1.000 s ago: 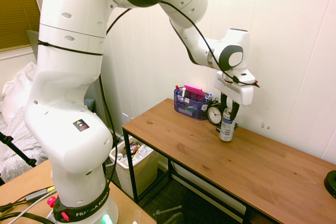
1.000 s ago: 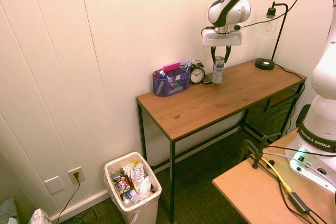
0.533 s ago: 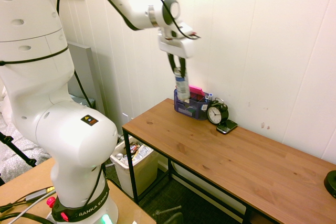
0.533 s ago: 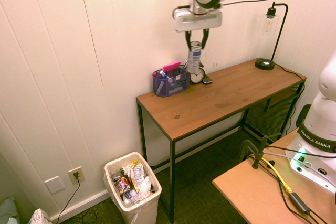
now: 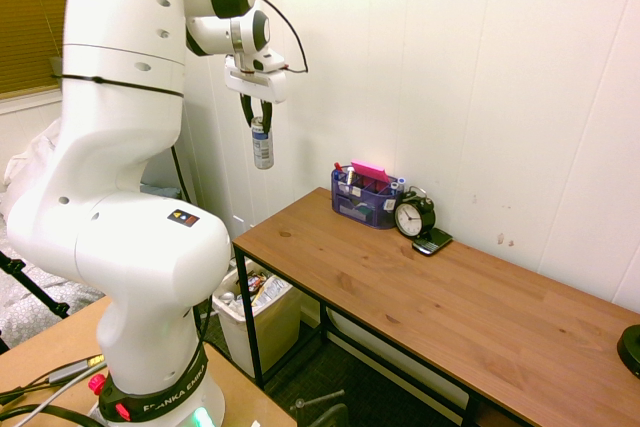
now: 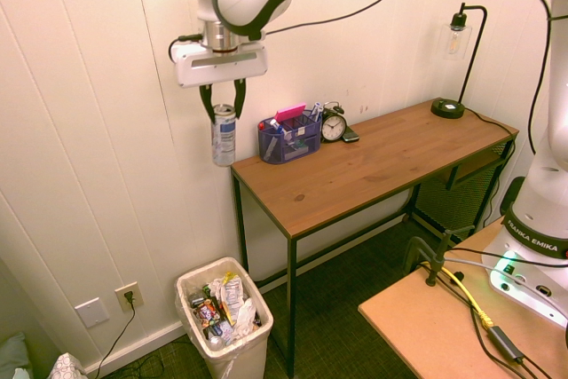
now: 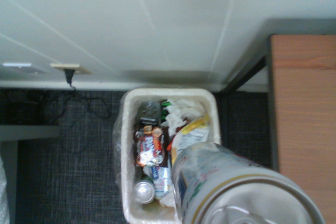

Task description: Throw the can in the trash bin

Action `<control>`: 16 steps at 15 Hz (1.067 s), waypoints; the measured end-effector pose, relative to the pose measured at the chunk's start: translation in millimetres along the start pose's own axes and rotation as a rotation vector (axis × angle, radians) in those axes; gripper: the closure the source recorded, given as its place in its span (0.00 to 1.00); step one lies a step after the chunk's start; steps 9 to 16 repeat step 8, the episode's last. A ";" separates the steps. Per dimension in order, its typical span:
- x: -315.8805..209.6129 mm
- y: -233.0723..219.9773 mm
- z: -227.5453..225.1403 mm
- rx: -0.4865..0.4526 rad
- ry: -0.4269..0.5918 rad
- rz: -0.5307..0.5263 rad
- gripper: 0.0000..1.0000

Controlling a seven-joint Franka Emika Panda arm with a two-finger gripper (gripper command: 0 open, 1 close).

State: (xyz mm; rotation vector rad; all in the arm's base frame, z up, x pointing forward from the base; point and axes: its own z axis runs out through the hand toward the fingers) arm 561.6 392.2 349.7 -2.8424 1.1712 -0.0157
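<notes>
The slim silver can (image 6: 223, 136) with a blue label hangs upright in the air, past the left end of the wooden table (image 6: 373, 166). My gripper (image 6: 224, 111) is shut on the can's top, also seen from the other side as gripper (image 5: 259, 123) holding the can (image 5: 262, 144). Far below stands the off-white trash bin (image 6: 242, 359), full of mixed litter. In the wrist view the can (image 7: 231, 187) fills the lower right and the trash bin (image 7: 127, 129) lies directly beneath, its opening facing up.
A blue desk organizer (image 6: 290, 137), a black alarm clock (image 6: 334, 125) and a phone (image 5: 433, 241) stand at the table's back edge. A black lamp (image 6: 451, 104) sits at the far end. A wall outlet (image 6: 129, 295) is left of the bin.
My arm has swung the can from above the organizer off the table's end, out over the trash bin. The grip stayed shut.
</notes>
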 end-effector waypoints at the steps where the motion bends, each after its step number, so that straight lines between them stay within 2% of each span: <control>1: 2.3 -10.8 18.6 -0.022 -0.010 -0.004 0.00; 3: 3.8 -31.9 27.2 -0.044 -0.012 -0.016 0.00; 6: 7.1 -50.3 10.5 -0.050 0.001 -0.022 0.00; 16: 6.4 -53.1 7.6 -0.061 0.005 -0.027 0.00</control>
